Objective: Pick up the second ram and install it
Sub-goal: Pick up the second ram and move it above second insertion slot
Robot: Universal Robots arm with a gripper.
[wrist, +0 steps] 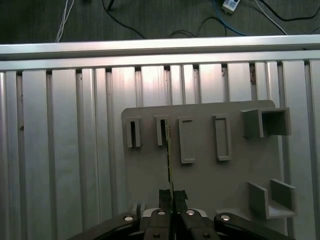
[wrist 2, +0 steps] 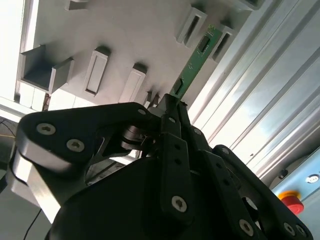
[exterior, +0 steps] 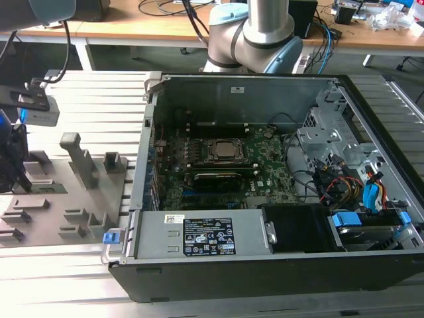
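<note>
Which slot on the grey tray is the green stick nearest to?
The short dark slot next to the longer pale ones, not the end one. The ram stick, held in the tool, has its tip beside it.

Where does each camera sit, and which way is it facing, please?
Exterior view: off the arm, looking down into the open computer case; the arm stands behind.
First wrist view: on the arm, facing the holder tray past the gripper.
Second wrist view: likewise, from another side.
Both share the gripper shut on the second ram.
</note>
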